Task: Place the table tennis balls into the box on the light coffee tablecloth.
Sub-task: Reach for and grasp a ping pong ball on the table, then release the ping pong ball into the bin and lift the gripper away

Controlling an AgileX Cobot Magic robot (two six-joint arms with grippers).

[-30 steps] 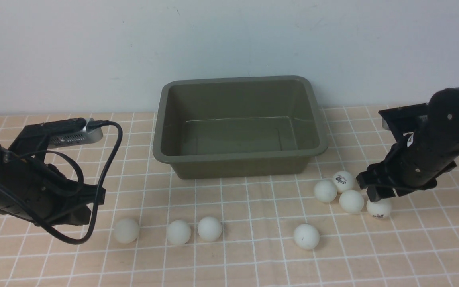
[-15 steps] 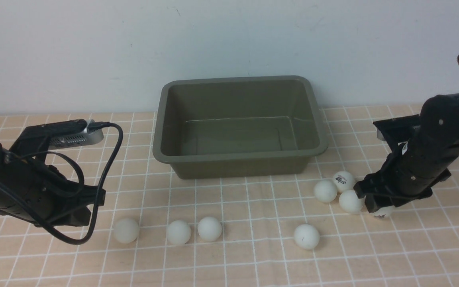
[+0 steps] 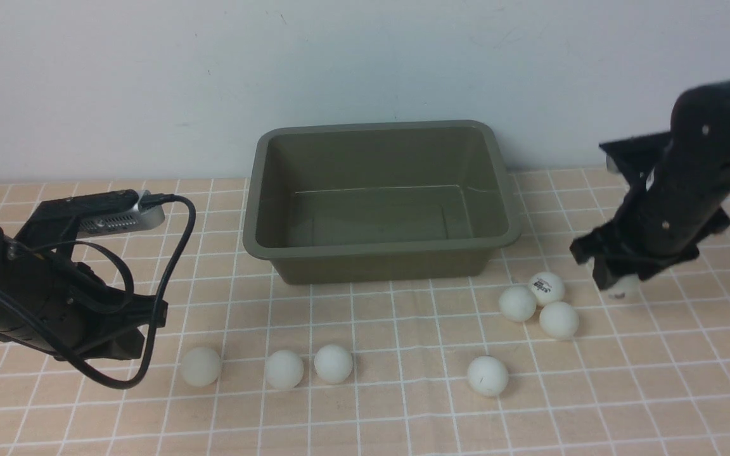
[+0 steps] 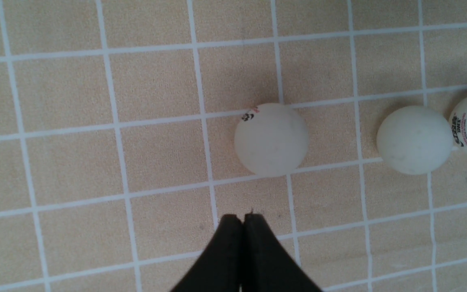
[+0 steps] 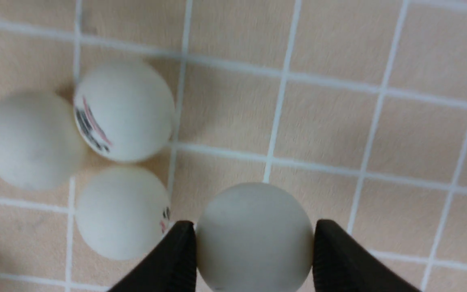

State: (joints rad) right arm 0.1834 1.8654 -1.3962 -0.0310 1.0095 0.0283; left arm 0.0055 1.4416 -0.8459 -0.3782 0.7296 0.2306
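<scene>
Our right gripper (image 5: 254,226) clamps one table tennis ball (image 5: 253,243) between its two black fingers (image 5: 172,259), and we see it hanging above the light coffee tablecloth (image 3: 403,418), to the right of the box (image 3: 377,250). Just beside it on the cloth lies a cluster of three balls (image 3: 559,320). Our left gripper (image 4: 242,221) has its jaws pressed together on nothing, near the leftmost ball (image 4: 271,139) of a loose row of four in front of the empty box.

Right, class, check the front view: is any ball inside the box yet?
No, the box shows only its bare floor; seven balls lie outside it on the cloth.
</scene>
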